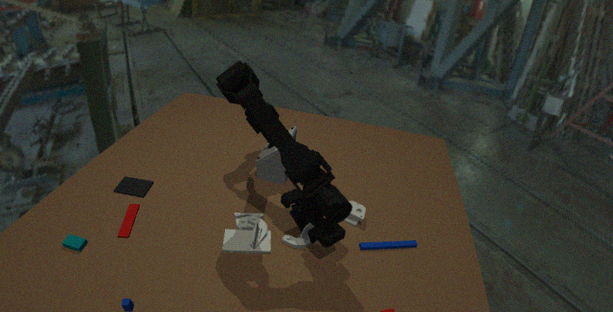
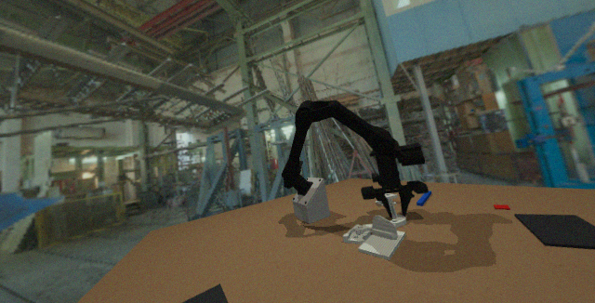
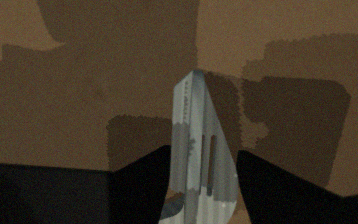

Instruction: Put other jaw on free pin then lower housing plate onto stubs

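Observation:
A pale jaw (image 1: 294, 241) (image 2: 399, 221) (image 3: 197, 115) with long slots stands between my fingers, low over the table. My gripper (image 1: 314, 236) (image 2: 398, 215) (image 3: 204, 156) is shut on it, with a black finger on either side. The white base assembly (image 1: 235, 242) (image 2: 376, 248) lies beside it, to the left in the top view. It carries the other jaw, whose upright fin (image 2: 383, 228) shows; gear mesh and pins are too small to tell. A white piece with a hole, apparently the housing plate (image 1: 356, 212), lies partly behind my gripper.
A grey slanted block (image 1: 272, 166) (image 2: 311, 207) stands behind. A blue bar (image 1: 388, 245) (image 2: 424, 198) lies to the right. A black tile (image 1: 134, 187), red strip (image 1: 128, 221), teal block (image 1: 75, 242) and blue cube (image 1: 126, 304) lie to the left in the top view.

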`<state>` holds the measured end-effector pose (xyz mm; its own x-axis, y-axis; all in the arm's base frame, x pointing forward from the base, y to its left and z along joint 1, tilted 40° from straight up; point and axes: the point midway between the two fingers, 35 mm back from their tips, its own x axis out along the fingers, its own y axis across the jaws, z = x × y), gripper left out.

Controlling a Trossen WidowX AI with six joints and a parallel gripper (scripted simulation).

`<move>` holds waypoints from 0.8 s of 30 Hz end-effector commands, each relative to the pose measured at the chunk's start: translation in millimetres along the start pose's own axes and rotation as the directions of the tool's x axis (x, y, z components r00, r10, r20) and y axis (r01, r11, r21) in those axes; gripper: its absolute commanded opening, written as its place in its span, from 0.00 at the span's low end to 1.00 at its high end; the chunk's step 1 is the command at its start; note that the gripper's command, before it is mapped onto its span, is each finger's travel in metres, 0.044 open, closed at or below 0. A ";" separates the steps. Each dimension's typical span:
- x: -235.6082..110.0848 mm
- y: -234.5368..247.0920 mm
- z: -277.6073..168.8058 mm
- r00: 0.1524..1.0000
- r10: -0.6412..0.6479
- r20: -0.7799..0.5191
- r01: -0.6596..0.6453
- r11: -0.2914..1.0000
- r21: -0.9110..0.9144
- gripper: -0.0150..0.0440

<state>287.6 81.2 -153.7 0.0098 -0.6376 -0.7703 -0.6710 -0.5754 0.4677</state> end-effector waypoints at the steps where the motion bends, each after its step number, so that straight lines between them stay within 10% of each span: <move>1: -2.0 -0.3 -0.1 1.000 0.000 0.000 0.000 1.000 0.000 0.48; 24: -73.9 -1.3 0.0 1.000 -0.003 -0.002 0.003 1.000 -0.002 0.48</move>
<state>287.0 120.2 -106.3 0.0059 -0.6434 -0.7655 -0.6659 -0.5737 0.4770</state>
